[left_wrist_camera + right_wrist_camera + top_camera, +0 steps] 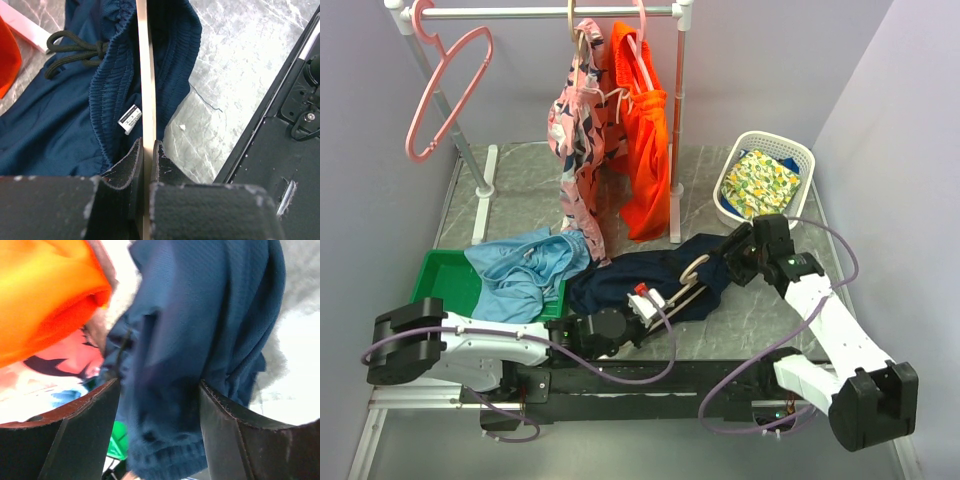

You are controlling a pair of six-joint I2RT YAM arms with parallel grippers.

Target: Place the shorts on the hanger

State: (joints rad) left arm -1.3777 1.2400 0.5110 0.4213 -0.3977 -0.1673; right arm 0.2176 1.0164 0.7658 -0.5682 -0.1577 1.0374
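The navy shorts [640, 280] lie crumpled on the marble table in front of the arms. The tan hanger [692, 270] lies across them, its hook poking up near the right arm. My left gripper [642, 302] is shut on the hanger's thin bar [146, 75], which runs straight up from between the jaws [148, 150] over the ribbed waistband of the shorts [50, 125], to the right of the drawstring. My right gripper [732, 255] sits at the shorts' right end. In the right wrist view its jaws [160, 415] stand wide apart with a bunch of navy fabric [200, 315] hanging between them.
A white rack at the back carries a pink hanger [450, 90], a patterned garment [578, 150] and orange shorts [645, 160]. A green tray [445, 280] at the left holds light blue shorts [525, 270]. A white basket [790, 150] with floral cloth stands at the right.
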